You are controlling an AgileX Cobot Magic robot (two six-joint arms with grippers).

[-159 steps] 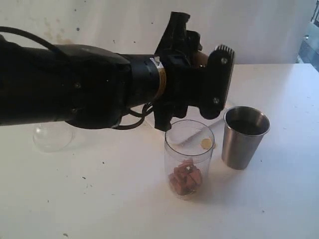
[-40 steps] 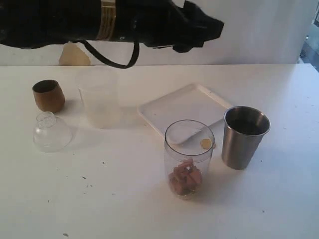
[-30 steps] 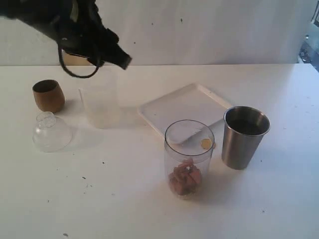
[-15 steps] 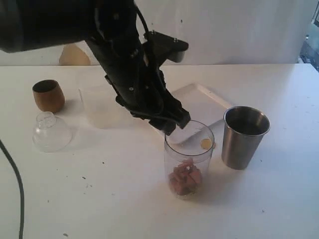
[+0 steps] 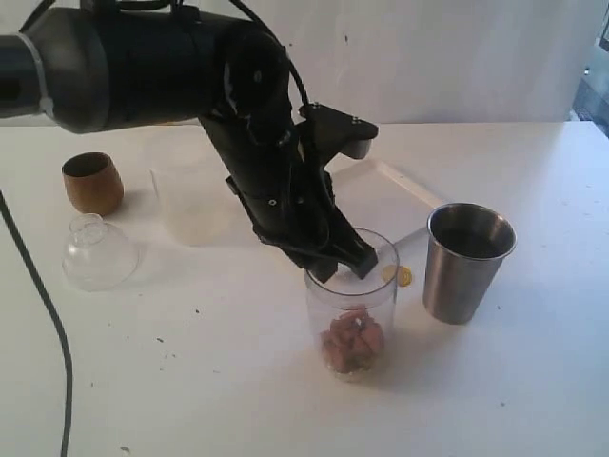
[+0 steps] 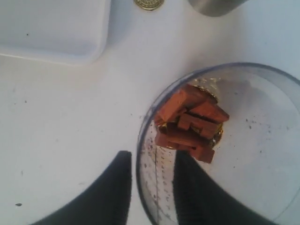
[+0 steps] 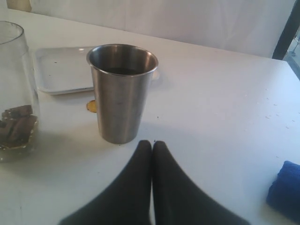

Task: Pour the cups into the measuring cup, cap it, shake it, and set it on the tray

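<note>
The measuring cup (image 5: 354, 309) stands mid-table with brown blocks (image 6: 192, 119) at its bottom. My left gripper (image 5: 344, 268) comes down on its rim, one finger inside and one outside, closing on the clear wall (image 6: 154, 187). The cup's top leans slightly left. The steel tumbler (image 5: 466, 262) stands upright just to its right. My right gripper (image 7: 152, 143) is shut and empty, above the table just short of the tumbler (image 7: 123, 93); it is out of the exterior view. The wooden cup (image 5: 92, 183) stands at far left. The white tray (image 5: 404, 205) lies behind the measuring cup.
A clear dome lid (image 5: 95, 252) and a frosted cup (image 5: 190, 205) stand at left. A gold coin (image 5: 404, 276) lies between measuring cup and tumbler. A blue cloth (image 7: 285, 190) lies beside the right gripper.
The left arm swung down from the upper left to the measuring cup's rim and its jaws narrowed around the wall. The cup's top shifted slightly left. The right gripper stayed shut.
</note>
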